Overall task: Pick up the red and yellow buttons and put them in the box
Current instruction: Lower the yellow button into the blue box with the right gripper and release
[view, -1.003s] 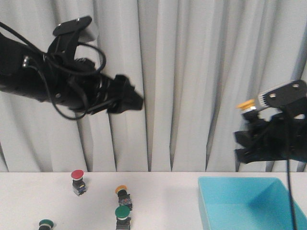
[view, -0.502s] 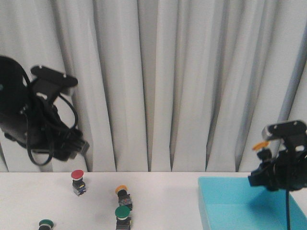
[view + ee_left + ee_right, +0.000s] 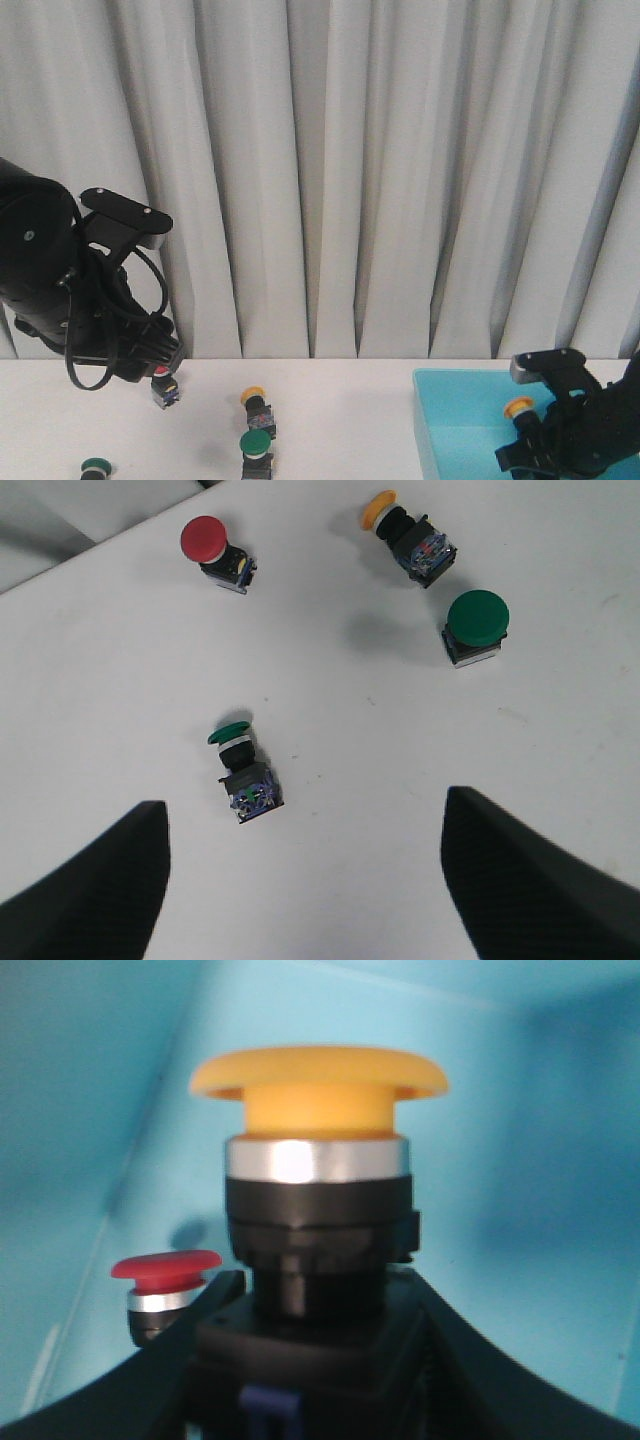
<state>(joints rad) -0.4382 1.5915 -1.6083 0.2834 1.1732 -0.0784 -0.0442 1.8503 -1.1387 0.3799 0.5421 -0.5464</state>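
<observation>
Plainly, the right gripper (image 3: 315, 1360) sits closed on a yellow button (image 3: 318, 1175) low inside the box (image 3: 450, 420), so a careless release could tip it onto the red button (image 3: 165, 1280) lying at its 8 o'clock. The left gripper (image 3: 305, 880), spread wide and empty, hovers over four table buttons, where the small green button (image 3: 240, 770) sits nearest and could be taken by mistake. From the front, the arm partly hides the table's red button (image 3: 165, 385), and the box floor is cut off.
</observation>
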